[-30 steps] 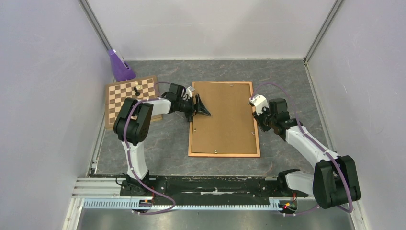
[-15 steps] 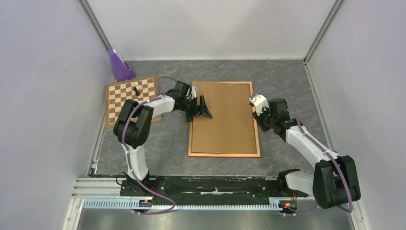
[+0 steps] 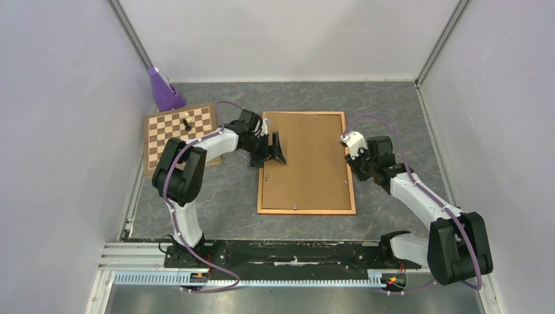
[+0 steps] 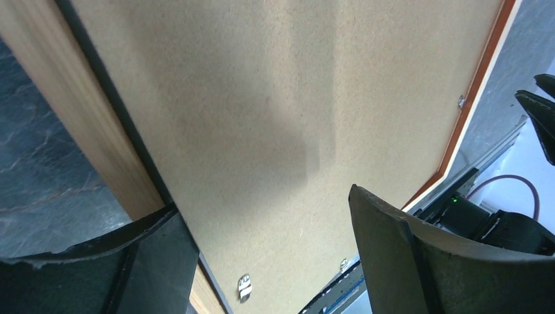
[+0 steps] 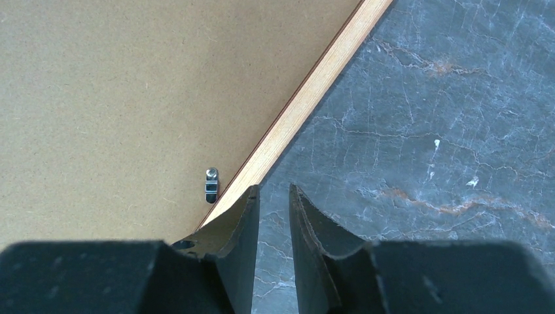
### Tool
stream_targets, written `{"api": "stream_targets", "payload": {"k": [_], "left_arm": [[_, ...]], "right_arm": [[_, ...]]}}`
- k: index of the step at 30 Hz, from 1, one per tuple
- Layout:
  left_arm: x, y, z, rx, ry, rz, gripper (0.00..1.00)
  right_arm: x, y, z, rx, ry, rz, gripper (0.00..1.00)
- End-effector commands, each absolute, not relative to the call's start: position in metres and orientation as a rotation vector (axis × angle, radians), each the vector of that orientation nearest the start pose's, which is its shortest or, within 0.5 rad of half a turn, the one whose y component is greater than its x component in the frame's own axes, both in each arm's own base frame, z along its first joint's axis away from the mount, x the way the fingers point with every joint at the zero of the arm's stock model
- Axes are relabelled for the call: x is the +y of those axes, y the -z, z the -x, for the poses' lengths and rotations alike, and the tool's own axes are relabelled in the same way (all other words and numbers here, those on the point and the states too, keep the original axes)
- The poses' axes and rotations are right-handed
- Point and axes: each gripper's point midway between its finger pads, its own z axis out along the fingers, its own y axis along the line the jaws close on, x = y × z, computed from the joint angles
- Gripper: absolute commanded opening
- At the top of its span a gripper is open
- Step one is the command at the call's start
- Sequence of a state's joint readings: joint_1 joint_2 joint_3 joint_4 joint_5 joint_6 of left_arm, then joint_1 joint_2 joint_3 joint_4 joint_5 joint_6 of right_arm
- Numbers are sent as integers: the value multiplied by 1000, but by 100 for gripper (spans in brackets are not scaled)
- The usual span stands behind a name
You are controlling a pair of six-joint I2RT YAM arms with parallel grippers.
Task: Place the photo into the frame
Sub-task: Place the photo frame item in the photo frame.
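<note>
left fingers [image 4: 393,255] wide apart over frame [image 3: 306,210] | right fingers [image 5: 239,222] narrowly apart, empty

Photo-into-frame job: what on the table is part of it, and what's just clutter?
Part of the job:
- frame, lying back side up
- backing board sitting in it
- metal clips at the board's edge
- photo: not visible in any view

Just lying about:
- chessboard, left of the frame
- chess pieces on it
- purple object, back-left corner
</note>
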State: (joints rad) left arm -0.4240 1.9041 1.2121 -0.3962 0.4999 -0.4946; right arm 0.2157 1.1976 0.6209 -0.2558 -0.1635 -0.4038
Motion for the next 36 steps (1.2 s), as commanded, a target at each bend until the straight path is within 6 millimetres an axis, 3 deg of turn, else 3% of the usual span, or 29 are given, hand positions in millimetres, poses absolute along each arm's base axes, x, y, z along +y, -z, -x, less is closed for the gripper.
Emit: {"api": "stream_targets", "payload": {"k": [1,24,36], "left_arm": [[-242,-54,-327,2763,810,-155,86],[-237,-81,-322,2718,754,-243,87],[-230,-104,-320,2664,720,-291,88]], "right_arm": [[79,-70,-297,2218,-116,791,26],[80,-72,-295,2213,-125,789,26],[80,-75,-297,2200,-120,789,27]]}}
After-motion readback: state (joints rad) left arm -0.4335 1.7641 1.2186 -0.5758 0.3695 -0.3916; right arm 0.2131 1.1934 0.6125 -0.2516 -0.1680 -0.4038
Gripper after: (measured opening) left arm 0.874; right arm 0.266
